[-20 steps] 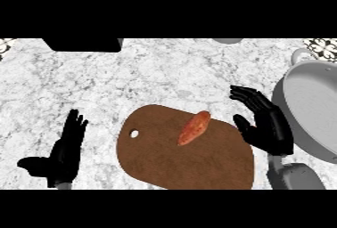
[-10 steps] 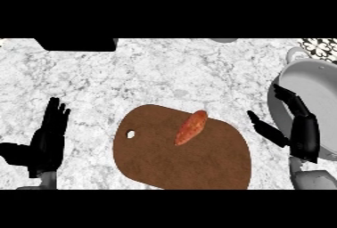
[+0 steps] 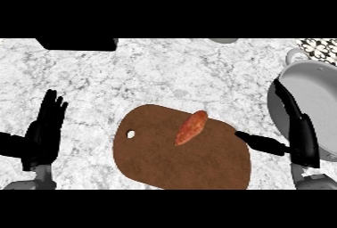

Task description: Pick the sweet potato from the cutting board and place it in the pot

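An orange-red sweet potato (image 3: pixel 191 128) lies slantwise on the upper right part of a brown cutting board (image 3: pixel 171 160) with a small hole near its left edge. The grey pot (image 3: pixel 319 107) stands at the right edge of the view, partly cut off. My right hand (image 3: pixel 299 136) is open, its fingers stretched up along the pot's left rim and its thumb pointing left toward the board's right edge. It is apart from the sweet potato. My left hand (image 3: pixel 43 131) rests open at the left, fingers up.
The counter (image 3: pixel 151 75) is white-grey marble. A dark object (image 3: pixel 76 43) sits at the top left edge, and a small grey rim (image 3: pixel 223 40) shows at the top. A patterned patch (image 3: pixel 322 48) is at the top right corner.
My right hand has moved right and down, away from the sweet potato, to the pot's rim. The left hand drifted left. The whole scene has shifted slightly in view.
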Robot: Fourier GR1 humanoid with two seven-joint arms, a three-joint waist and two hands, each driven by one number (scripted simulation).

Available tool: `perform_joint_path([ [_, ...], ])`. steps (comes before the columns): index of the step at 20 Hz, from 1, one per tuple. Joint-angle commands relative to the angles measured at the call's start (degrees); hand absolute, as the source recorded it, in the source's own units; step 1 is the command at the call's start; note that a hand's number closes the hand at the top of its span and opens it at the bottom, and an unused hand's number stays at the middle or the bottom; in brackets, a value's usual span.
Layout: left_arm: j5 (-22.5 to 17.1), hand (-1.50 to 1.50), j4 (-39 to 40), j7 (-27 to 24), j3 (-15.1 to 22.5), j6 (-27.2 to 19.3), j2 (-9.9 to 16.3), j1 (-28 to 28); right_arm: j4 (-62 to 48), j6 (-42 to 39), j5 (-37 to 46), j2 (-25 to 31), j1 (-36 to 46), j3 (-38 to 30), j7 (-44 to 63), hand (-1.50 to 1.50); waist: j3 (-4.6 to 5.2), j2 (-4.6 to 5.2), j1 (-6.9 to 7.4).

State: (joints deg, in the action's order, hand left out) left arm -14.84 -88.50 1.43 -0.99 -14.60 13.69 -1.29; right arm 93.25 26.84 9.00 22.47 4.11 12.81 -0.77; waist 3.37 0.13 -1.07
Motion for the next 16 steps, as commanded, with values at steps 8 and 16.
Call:
perform_joint_path([
  [8, 5.35, 0.00, -2.49, 3.76, 0.84, 2.58, 1.58, -6.78, 5.29, -20.31, 4.56, 9.47, 7.75, 12.58, 30.38, -1.50, -2.97, -0.32, 1.54],
  [16, 7.84, 0.00, -2.50, 6.32, -0.90, 3.77, -0.35, -8.49, 8.09, -27.96, 2.28, 4.44, 18.97, 15.49, 50.54, -1.50, -3.16, -0.35, 1.91],
])
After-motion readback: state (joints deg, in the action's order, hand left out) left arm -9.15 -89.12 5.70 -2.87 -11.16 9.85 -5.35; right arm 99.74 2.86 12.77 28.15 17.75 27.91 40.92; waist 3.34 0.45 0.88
